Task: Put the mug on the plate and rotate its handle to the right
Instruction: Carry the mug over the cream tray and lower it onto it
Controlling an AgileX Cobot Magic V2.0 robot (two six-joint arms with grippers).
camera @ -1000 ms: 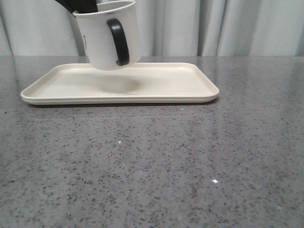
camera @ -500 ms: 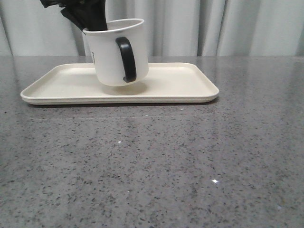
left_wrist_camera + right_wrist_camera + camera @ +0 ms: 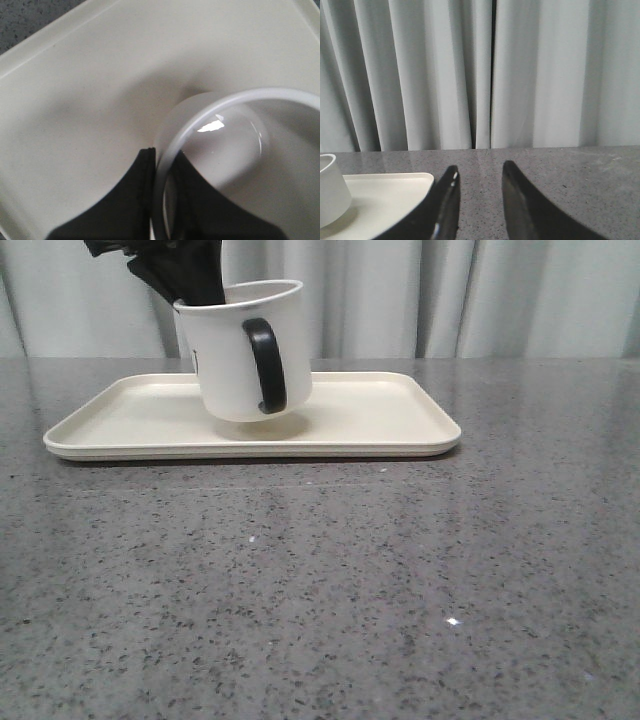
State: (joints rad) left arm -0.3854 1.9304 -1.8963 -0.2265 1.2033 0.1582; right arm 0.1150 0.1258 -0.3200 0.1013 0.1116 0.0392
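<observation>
Front view: the mug (image 3: 243,350) sat tilted at upper left over the plate (image 3: 380,415), apparently just above it, handle (image 3: 267,365) facing the camera, slightly rightward. Left wrist view: the left end effector (image 3: 162,200) pinched the mug's rim. Right wrist view: the right end effector (image 3: 479,200) stood spread, empty.

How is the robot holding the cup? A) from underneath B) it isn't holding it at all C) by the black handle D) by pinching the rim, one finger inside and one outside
D: the left gripper pinches the mug at its rim, one dark finger inside and one outside, while the handle stays free.
</observation>
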